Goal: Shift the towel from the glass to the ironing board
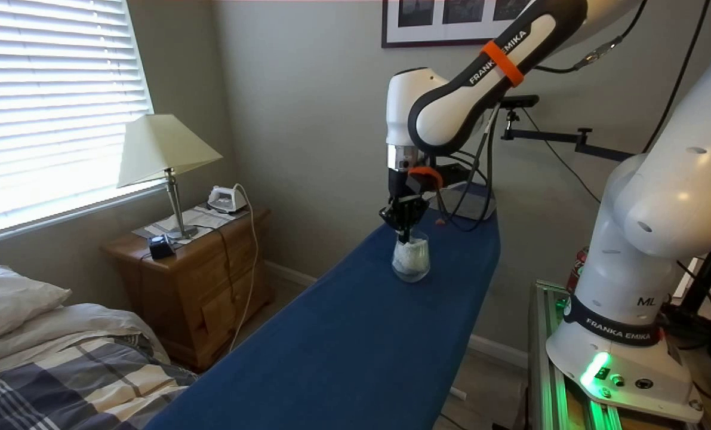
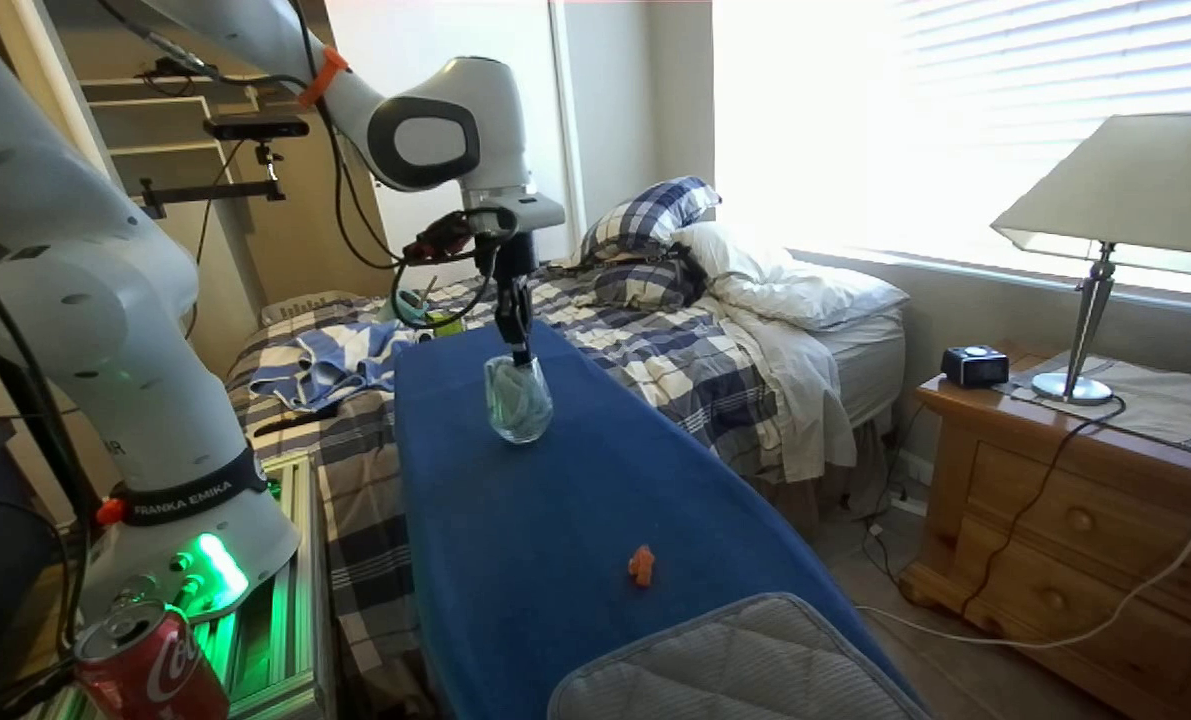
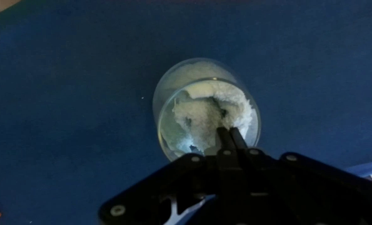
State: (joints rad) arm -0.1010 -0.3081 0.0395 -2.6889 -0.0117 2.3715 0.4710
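A clear stemless glass [image 1: 412,278] stands upright on the blue ironing board [image 1: 331,358]; both also show in the other views, the glass [image 2: 523,437] and board [image 2: 535,520] there too. A white fluffy towel [image 3: 201,115] lies bunched inside the glass [image 3: 159,132]; it also shows through the wall in both exterior views [image 1: 411,257] [image 2: 521,400]. My gripper [image 3: 229,128] points down, its fingertips in the glass mouth against the towel. The fingers are almost together with a thin gap, seemingly pinching a bit of towel. The tips' far ends are partly sunk in the cloth.
A small orange object [image 2: 641,566] and a grey quilted pad [image 2: 745,665] lie on the board. A nightstand [image 1: 182,292] with a lamp and an iron [image 1: 226,199] stands near a bed [image 2: 655,350]. A Coke can [image 2: 150,665] is by the robot base.
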